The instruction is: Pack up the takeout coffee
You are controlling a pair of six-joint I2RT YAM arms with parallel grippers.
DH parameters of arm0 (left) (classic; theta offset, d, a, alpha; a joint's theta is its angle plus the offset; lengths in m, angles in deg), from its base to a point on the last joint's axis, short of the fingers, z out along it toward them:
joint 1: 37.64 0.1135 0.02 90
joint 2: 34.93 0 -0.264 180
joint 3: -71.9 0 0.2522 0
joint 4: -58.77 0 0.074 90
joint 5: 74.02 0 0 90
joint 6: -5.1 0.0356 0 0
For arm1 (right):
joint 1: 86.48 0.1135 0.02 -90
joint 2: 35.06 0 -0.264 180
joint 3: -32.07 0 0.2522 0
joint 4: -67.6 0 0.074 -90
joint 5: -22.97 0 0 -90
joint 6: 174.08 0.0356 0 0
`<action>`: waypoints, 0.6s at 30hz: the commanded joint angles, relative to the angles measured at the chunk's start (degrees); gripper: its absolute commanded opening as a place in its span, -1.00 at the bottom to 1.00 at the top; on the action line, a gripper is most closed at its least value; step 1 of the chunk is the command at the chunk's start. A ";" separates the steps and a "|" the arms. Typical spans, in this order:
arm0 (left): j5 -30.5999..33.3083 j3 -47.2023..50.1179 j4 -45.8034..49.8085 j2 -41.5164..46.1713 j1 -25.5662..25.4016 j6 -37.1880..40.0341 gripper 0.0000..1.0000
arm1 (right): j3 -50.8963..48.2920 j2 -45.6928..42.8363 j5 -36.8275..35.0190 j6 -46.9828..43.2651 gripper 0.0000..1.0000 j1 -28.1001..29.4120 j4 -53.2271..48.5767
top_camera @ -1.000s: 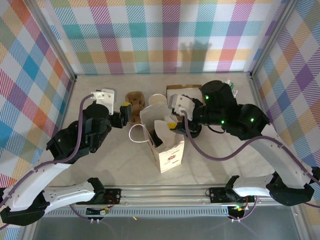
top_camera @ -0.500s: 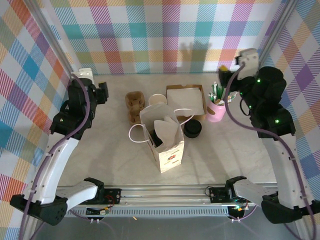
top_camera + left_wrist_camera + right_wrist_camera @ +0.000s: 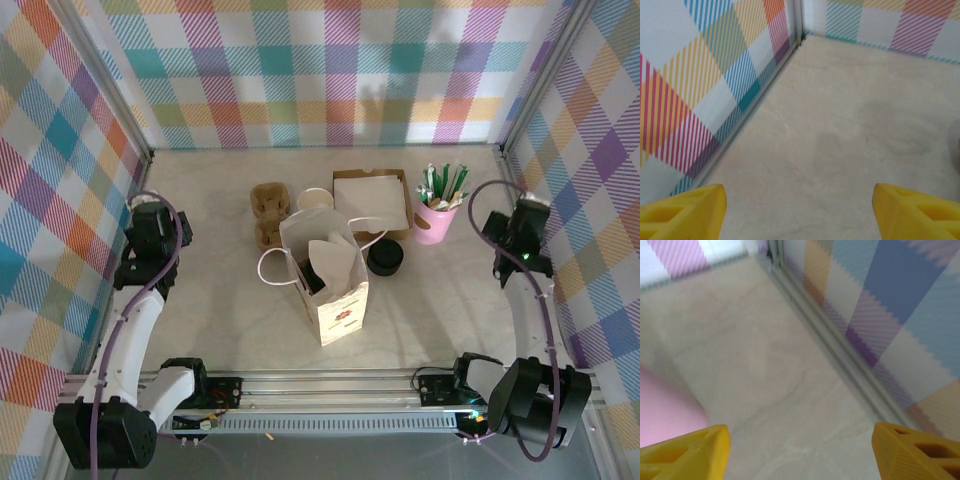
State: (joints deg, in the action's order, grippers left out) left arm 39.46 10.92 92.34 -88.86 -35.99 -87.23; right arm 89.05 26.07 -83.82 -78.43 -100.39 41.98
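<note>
- With both arms moving at the sides, nothing of mine hangs over the middle of the table (image 3: 210, 310).
- Paper bag (image 3: 340, 290) stands upright mid-table with its mouth open and a loop handle out to each side.
- Coffee (image 3: 307, 277): a dark round lid shows down inside the bag's mouth, on its left side. The bag wall hides the cup body, so I can't check the print.
- Behind the bag on the left is a brown cardboard cup carrier (image 3: 268, 215), with a lidless white cup (image 3: 316, 199) just beside it.
- Behind the bag on the right is a flat cardboard box (image 3: 372, 198) with white paper in it.
- Black lids (image 3: 385, 259) sit just right of the bag, by its right handle. Can't tell if they touch it.
- Pink cup (image 3: 433, 228) of green and white sticks stands right of the box. It also shows as a pink blur at the left edge of my right wrist view.
- My left arm (image 3: 135, 310) runs up along the left wall (image 3: 50, 200), well apart from the bag. Its wrist camera looks at bare table and the wall corner.
- My left gripper (image 3: 800, 212): yellow fingertips sit at the two bottom corners of the wrist view, jaws wide, nothing between them.
- My right arm (image 3: 535, 300) runs up along the right wall (image 3: 600, 200), with the wrist near the pink cup but not touching it.
- My right gripper (image 3: 800, 452): jaws wide too, with bare table and the wall rail beyond them.
</note>
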 commanded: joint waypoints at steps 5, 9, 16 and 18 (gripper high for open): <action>-1.30 16.68 -14.34 6.93 0.72 -1.10 0.60 | -18.54 -2.51 16.47 3.42 0.50 0.13 27.47; -5.30 25.15 -24.22 7.44 0.70 -0.92 0.65 | -24.52 -0.76 23.20 2.12 0.55 1.45 38.28; -14.31 30.72 -39.82 -0.05 0.79 -1.25 0.72 | -28.97 4.19 29.28 1.11 0.64 4.04 49.65; -16.70 31.37 -44.15 -3.40 0.76 -1.71 0.73 | -29.34 5.74 29.99 1.37 0.65 4.22 53.02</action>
State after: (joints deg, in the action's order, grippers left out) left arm 28.38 41.08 59.58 -89.65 -35.88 -88.32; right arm 60.22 30.63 -57.86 -76.82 -96.50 84.76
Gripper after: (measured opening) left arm 0.861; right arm 0.823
